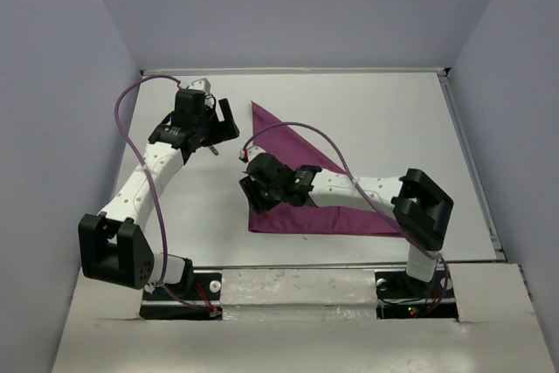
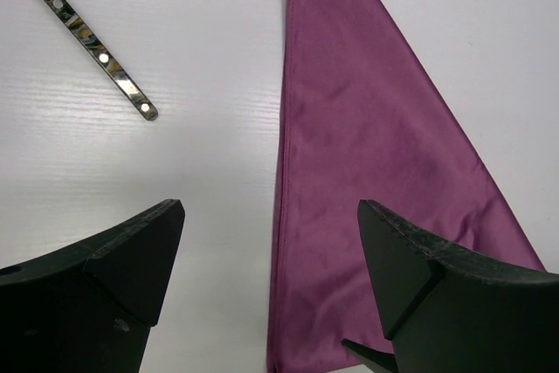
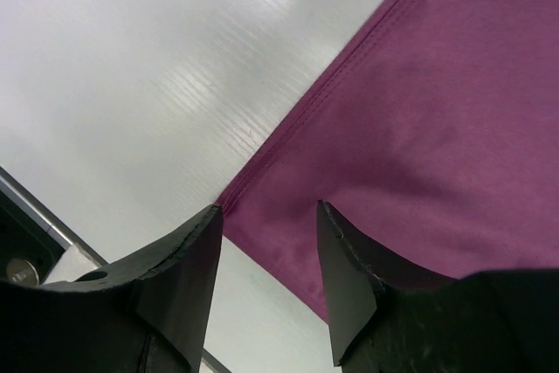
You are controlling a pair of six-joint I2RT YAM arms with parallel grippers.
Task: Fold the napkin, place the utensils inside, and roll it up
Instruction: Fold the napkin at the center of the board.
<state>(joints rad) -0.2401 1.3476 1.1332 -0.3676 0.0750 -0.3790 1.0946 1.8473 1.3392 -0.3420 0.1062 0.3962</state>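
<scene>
You are hovering your right claw (image 3: 266,216), jaws half apart and empty, over the left hem of the folded napkin (image 1: 306,220) lying mid-counter (image 1: 393,128). Your left claw (image 2: 271,207) is hanging wide open, empty, near a utensil (image 2: 100,54). The cloth is likely soft and slippery, so pinch a hemmed corner.

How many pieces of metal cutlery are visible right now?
1: a slim grey metal utensil handle lies on the white table, left of the plum-purple cloth napkin in the left wrist view, apart from it. More may be hidden beneath the left arm.
</scene>
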